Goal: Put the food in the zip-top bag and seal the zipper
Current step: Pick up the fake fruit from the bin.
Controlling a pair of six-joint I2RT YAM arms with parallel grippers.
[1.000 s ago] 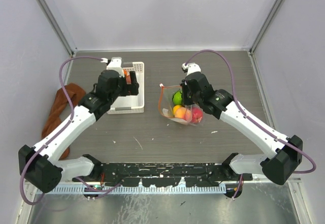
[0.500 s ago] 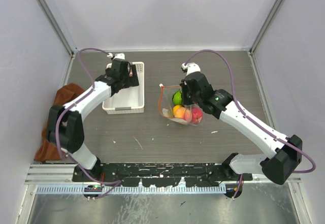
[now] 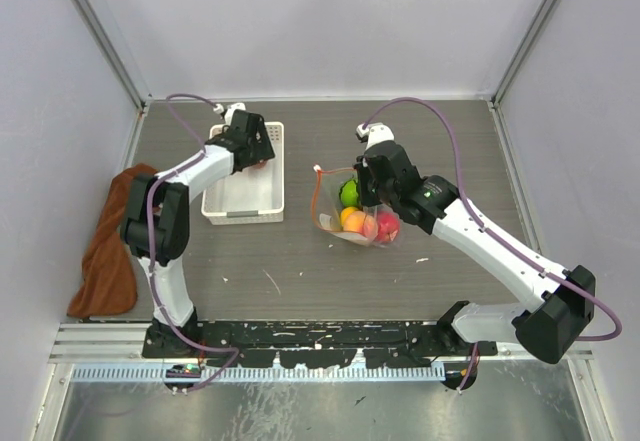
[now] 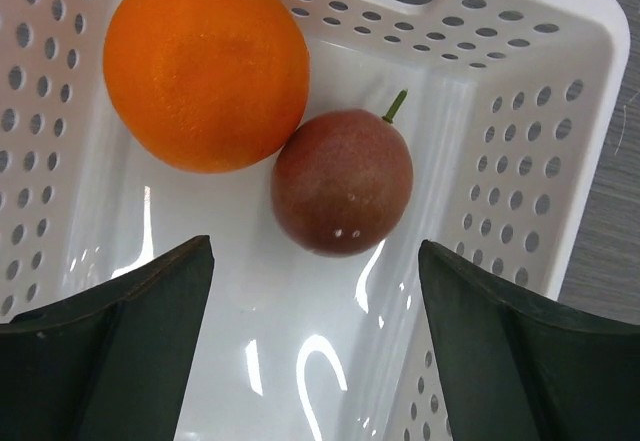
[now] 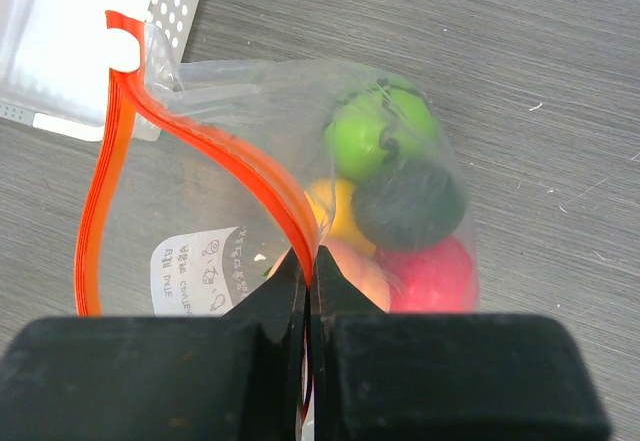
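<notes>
In the far-left basket (image 4: 520,161), my wide-open left hand (image 4: 312,291) hangs over the touching orange (image 4: 205,66) and maroon fruit (image 4: 342,181), right hand (image 5: 308,291) pinching the zipper (image 5: 200,151) of the bag (image 3: 330,219) mid-surface, so grabbing one might roll the other off.

In the right wrist view the black right gripper (image 5: 308,261) covers the bottom of the clear crinkly zip-top bag (image 5: 250,91), and the yellow toy fruit (image 5: 338,219) is only a sliver behind the red-orange zipper strip (image 5: 98,161). From above, the left gripper (image 3: 257,153) hides the far end of the white perforated plastic basket (image 3: 245,201)
</notes>
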